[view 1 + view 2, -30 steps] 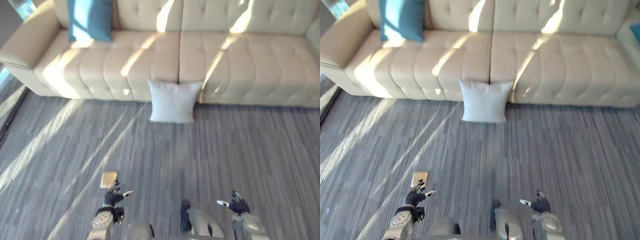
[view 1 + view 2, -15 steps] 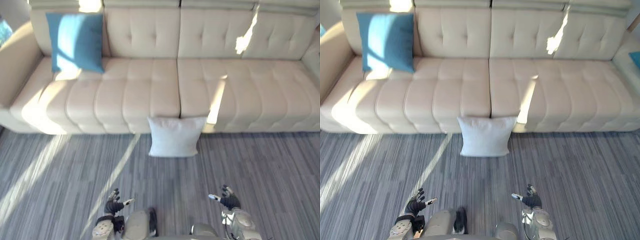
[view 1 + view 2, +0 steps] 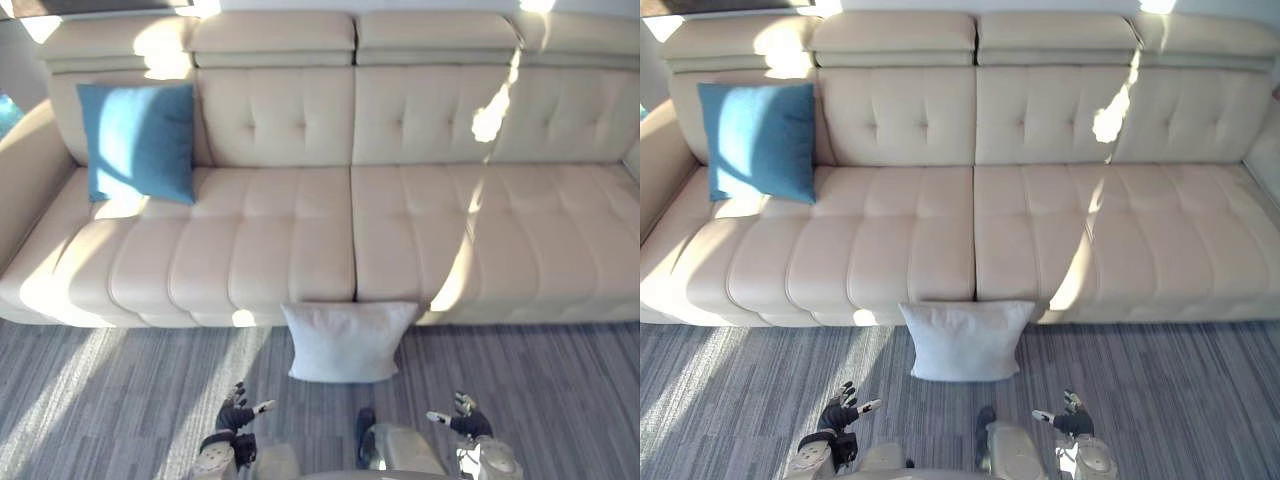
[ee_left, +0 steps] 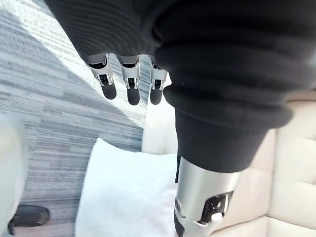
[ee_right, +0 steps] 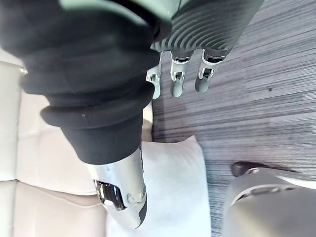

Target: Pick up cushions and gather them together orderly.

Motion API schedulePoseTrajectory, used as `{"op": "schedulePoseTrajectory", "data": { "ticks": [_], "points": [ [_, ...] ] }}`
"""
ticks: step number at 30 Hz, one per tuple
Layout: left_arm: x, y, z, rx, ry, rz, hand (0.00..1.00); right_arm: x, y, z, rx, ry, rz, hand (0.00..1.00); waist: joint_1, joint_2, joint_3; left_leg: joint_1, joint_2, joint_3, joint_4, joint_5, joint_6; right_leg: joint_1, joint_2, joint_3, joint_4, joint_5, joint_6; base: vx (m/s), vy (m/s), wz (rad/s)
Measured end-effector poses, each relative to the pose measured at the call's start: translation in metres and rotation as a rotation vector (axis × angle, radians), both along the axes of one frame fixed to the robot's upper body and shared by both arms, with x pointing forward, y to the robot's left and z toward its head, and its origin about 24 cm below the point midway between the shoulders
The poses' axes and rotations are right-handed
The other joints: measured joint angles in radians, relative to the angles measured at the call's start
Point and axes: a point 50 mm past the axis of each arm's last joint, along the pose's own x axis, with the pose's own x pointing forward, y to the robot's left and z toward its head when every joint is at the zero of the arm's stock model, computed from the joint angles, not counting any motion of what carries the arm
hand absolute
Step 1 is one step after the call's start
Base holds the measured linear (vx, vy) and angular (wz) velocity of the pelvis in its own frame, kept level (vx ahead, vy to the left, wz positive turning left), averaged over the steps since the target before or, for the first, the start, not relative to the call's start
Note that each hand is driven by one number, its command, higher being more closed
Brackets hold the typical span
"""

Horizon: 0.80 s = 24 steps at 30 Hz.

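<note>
- White cushion [image 3: 347, 342]: on the grey carpet [image 3: 100, 400], upright, leaning on the front of the cream sofa [image 3: 400, 230]. It sits just ahead of both hands, roughly between them.
- L hand [image 3: 236, 413]: low over the carpet, short of the cushion's near-left corner. Fingers [image 4: 131, 84] straight and spread a bit, nothing held.
- R hand [image 3: 462, 422]: same height, short of the near-right corner. Fingers [image 5: 185, 74] straight, empty too.
- Blue cushion [image 3: 137, 142]: well beyond the L hand and off to its outer side, propped on the sofa seat against the backrest.
- Handling, my guess: white one is light, soft, squashy, w/ plain fabric that isn't slippery and nothing fragile. It'll sag if pinched at one corner, so prob. best to clamp both side edges, one hand each, or scoop under the bottom edge.
- Views: eye views give the whole layout, i.e. both cushions, the sofa and the hand-to-cushion gap. Wrist views give the finger pose up close, and the white cushion [image 4: 128, 197] lying past the fingertips, not touched.
</note>
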Motion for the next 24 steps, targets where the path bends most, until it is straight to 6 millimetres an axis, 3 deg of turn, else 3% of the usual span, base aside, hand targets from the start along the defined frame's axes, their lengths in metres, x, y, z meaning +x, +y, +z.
{"op": "schedulePoseTrajectory", "data": {
  "ticks": [1,2,3,7,10,14,18,20,22,24],
  "points": [
    [-0.001,-0.002,-0.001,-0.005,0.003,-0.004,0.00,0.004,-0.001,0.002,-0.005,-0.013,-0.001,0.00,0.000,0.002,-0.004,-0.004,-0.021,-0.011,-0.175,0.011,-0.001,-0.001,-0.006,0.018,0.002,-0.012,0.020,0.22,0.131,-0.29],
    [-0.002,-0.003,-0.001,-0.006,0.008,-0.009,0.00,0.004,-0.003,0.002,-0.008,-0.014,-0.004,0.00,0.000,0.013,-0.010,0.001,-0.028,-0.019,-0.245,0.029,-0.008,-0.001,-0.006,0.024,0.006,-0.016,0.027,0.23,0.185,-0.42],
    [-0.006,-0.004,-0.003,-0.007,0.021,-0.010,0.00,0.001,-0.003,0.001,-0.004,-0.007,-0.020,0.00,0.003,0.024,-0.012,0.034,-0.054,-0.039,-0.350,0.136,-0.028,-0.001,-0.007,0.052,0.011,-0.027,0.050,0.16,0.148,-0.35],
    [-0.005,0.005,-0.002,0.020,0.023,-0.016,0.00,-0.006,0.000,-0.004,0.005,0.017,-0.021,0.00,0.001,-0.014,-0.018,0.061,-0.109,-0.005,-0.405,0.130,-0.002,-0.002,-0.056,0.083,0.016,-0.048,0.098,0.19,0.165,-0.14],
    [0.006,0.007,0.002,0.030,0.000,-0.026,0.00,0.004,0.002,0.000,-0.004,-0.004,-0.006,0.00,0.005,-0.026,-0.007,0.038,-0.138,0.020,-0.387,0.115,0.020,-0.057,-0.088,0.105,0.075,-0.081,0.121,0.14,0.124,-0.16],
    [0.065,0.017,0.033,0.086,-0.180,-0.038,0.00,0.046,0.004,0.019,-0.041,-0.122,-0.011,0.00,0.006,-0.027,0.092,-0.138,-0.121,0.020,-0.194,0.087,0.054,-0.231,-0.101,0.108,0.265,-0.128,0.119,-0.05,0.031,0.02],
    [0.114,0.028,0.070,0.099,-0.358,0.065,0.00,0.086,0.006,0.045,-0.077,-0.250,-0.020,0.00,0.025,-0.030,0.173,-0.336,-0.078,0.021,-0.012,0.000,0.054,-0.439,-0.095,0.118,0.451,-0.208,0.114,-0.14,-0.003,-0.13],
    [0.135,0.033,0.089,0.078,-0.436,0.145,0.00,0.112,0.006,0.063,-0.076,-0.326,-0.038,0.00,0.023,-0.032,0.196,-0.467,-0.052,0.021,0.085,-0.048,0.050,-0.580,-0.083,0.132,0.556,-0.238,0.109,-0.21,-0.031,-0.21],
    [0.168,0.038,0.120,0.039,-0.542,0.233,0.00,0.147,0.000,0.095,-0.071,-0.443,-0.106,0.00,0.015,-0.036,0.232,-0.664,-0.037,0.015,0.191,-0.053,0.059,-0.785,-0.081,0.139,0.671,-0.248,0.108,-0.19,-0.037,-0.11],
    [0.193,0.036,0.149,0.005,-0.636,0.263,0.00,0.175,-0.006,0.127,-0.069,-0.544,-0.159,0.00,0.012,-0.036,0.282,-0.776,-0.023,0.007,0.258,-0.054,0.062,-0.896,-0.074,0.143,0.736,-0.247,0.108,-0.17,-0.036,-0.11]
  ]
}}
